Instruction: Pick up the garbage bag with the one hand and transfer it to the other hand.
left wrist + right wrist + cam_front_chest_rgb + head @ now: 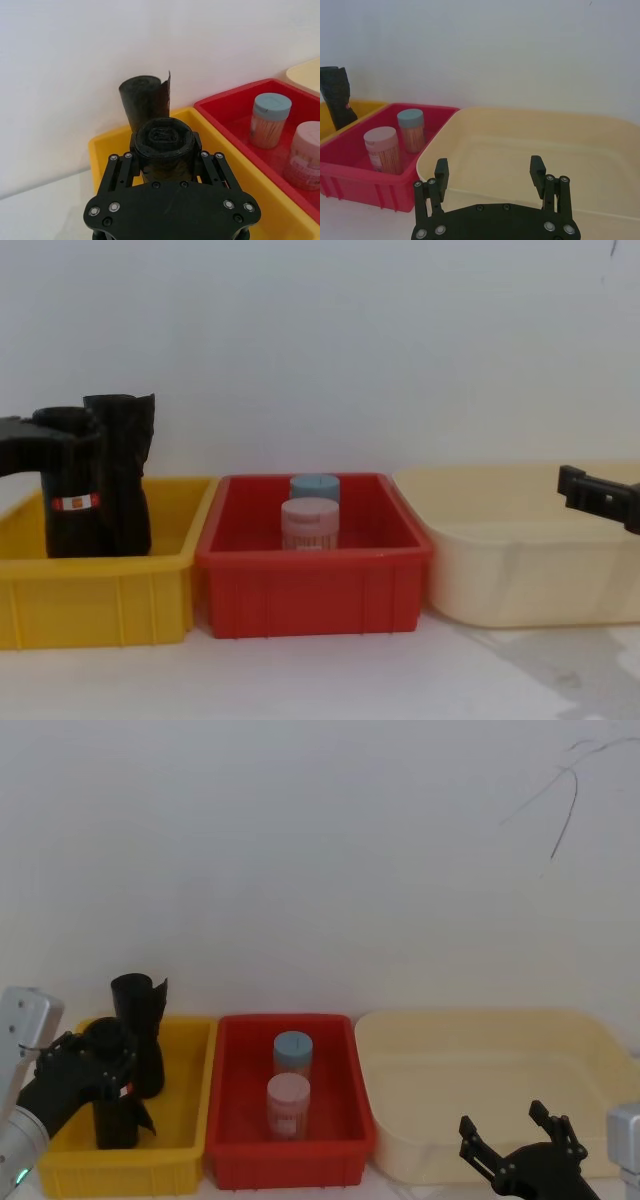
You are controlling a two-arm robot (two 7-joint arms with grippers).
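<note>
Pick-up step: left gripper (105, 1060) clamped on the bag (75, 515), upright in the yellow bin (190, 1050); next, lift towards the right gripper (489, 165), wide open and empty.

the left gripper (100, 1065) reaches forward from its silver wrist, fingers (125, 167) clamped on either side of the garbage bag (164, 142), which stands upright between them. the right gripper (489, 165) hangs low, palm behind, fingers spread wide apart.

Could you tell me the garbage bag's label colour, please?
The label is red and white, clearest in the chest view.
</note>
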